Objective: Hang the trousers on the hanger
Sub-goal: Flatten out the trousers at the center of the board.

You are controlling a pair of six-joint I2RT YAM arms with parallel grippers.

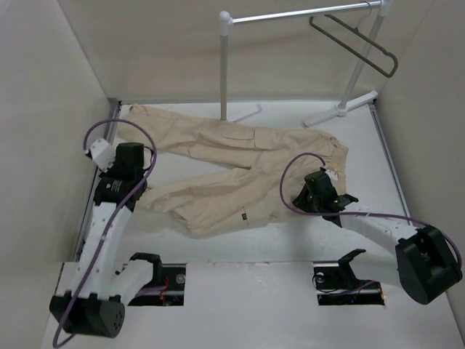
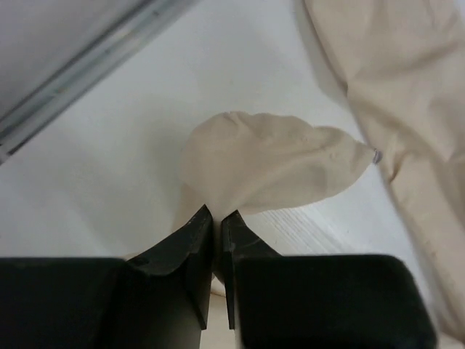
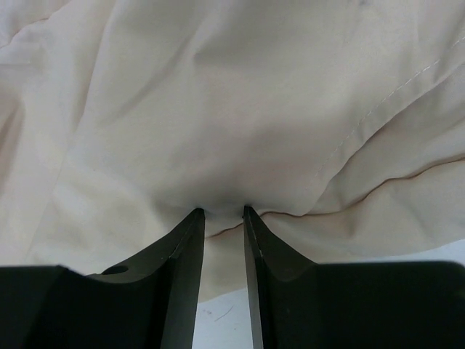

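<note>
The trousers (image 1: 240, 171) lie flat and wrinkled across the middle of the desk (image 1: 276, 240). The waist is toward the right edge and the two legs spread out toward the left. One leg reaches up to the far-left corner, and the other ends near the left edge.

The left gripper (image 2: 216, 214) is at that nearer leg end, close to the left edge. Its fingers are pressed almost together on a raised fold of the tan cloth, which balloons out just past the tips.

The right gripper (image 3: 223, 211) is at the waist end, toward the right edge. Its fingers stand a narrow gap apart, with the tips at the border of the cloth. Creases gather there, but I cannot tell whether the cloth is really pinched.

The hanger (image 1: 356, 43) hangs by its hook from the rail of a white rack (image 1: 225, 65) at the far-right corner. It is tilted, above the desk and well apart from the trousers. The rack's left post stands just behind the farther leg.
</note>
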